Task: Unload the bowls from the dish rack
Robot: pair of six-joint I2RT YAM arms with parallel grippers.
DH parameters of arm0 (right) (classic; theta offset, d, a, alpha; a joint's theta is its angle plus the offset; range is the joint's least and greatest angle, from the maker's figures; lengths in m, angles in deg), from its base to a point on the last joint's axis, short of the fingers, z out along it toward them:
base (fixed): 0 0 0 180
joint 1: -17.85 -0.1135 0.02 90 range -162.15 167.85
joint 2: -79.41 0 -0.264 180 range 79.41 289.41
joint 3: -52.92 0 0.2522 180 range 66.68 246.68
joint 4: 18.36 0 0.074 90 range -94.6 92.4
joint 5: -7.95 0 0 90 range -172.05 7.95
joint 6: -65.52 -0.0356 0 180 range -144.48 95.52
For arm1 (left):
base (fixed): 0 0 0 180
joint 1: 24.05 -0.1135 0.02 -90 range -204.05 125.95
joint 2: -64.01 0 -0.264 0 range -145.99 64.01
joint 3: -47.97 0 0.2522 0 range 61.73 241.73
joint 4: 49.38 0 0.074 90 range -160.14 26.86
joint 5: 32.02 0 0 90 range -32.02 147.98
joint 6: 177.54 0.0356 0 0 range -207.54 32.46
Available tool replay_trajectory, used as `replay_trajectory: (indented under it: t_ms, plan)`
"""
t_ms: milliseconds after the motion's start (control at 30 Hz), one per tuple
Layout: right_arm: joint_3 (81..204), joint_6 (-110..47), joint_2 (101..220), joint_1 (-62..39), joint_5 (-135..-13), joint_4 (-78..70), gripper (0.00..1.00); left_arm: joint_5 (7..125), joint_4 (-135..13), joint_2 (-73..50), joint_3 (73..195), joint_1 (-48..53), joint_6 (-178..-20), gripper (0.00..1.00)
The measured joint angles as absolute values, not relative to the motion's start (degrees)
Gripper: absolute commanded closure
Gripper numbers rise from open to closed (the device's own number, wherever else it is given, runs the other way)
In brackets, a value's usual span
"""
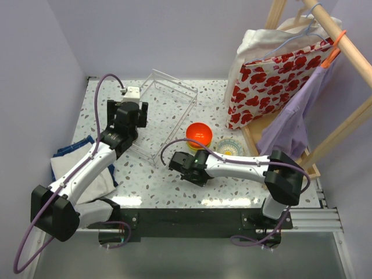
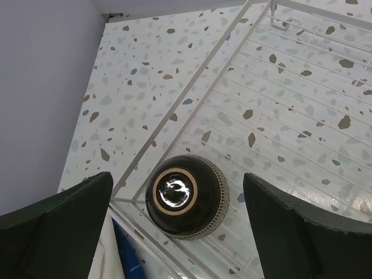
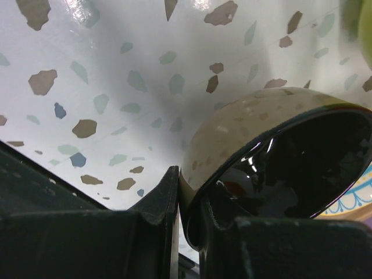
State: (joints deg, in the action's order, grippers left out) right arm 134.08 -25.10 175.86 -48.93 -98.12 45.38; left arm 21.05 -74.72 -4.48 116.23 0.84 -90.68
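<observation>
- Left arm (image 1: 87, 165): white links, black joints, a looping purple cable (image 1: 108, 75).
- Right arm (image 1: 238, 167): same white-and-black build, purple cable.
- Fingers (image 2: 58, 224): matte black wedges.

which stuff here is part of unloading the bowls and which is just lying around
Job: wire dish rack, dark bowl inside it, tan bowl in right gripper, orange bowl, patterned bowl.
Lying about: flowered bag, purple shirt, wooden clothes rack, cloths.
</observation>
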Motion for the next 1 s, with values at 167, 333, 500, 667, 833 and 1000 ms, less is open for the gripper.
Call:
replay_trajectory:
  t_ms: [167, 333, 500, 667, 833, 1000]
  plan:
    - [134.25, -25.24, 180.1, -50.79, -99.3, 44.74, 1.0, 21.03, -74.67, -4.02, 116.23, 0.86, -90.68, 0.0]
    - [133.73, -25.83, 181.54, -52.12, -100.57, 42.64, 0.8, 21.05, -74.61, -3.85, 116.23, 0.9, -90.68, 0.0]
    - [132.68, -26.39, 181.56, -52.17, -101.14, 40.94, 0.42, 21.12, -74.54, -3.85, 116.21, 1.16, -90.68, 0.0]
    - [131.92, -26.33, 181.26, -52.23, -100.74, 40.06, 0.29, 21.23, -74.52, -3.85, 116.21, 1.16, -90.68, 0.0]
    - [131.94, -26.07, 178.52, -52.93, -100.15, 39.96, 0.15, 21.6, -74.52, -3.85, 116.21, 1.16, -90.68, 0.0]
    - [132.57, -26.42, 172.97, -53.98, -99.67, 40.2, 0.01, 22.28, -74.48, -3.85, 116.21, 1.16, -90.7, 0.0]
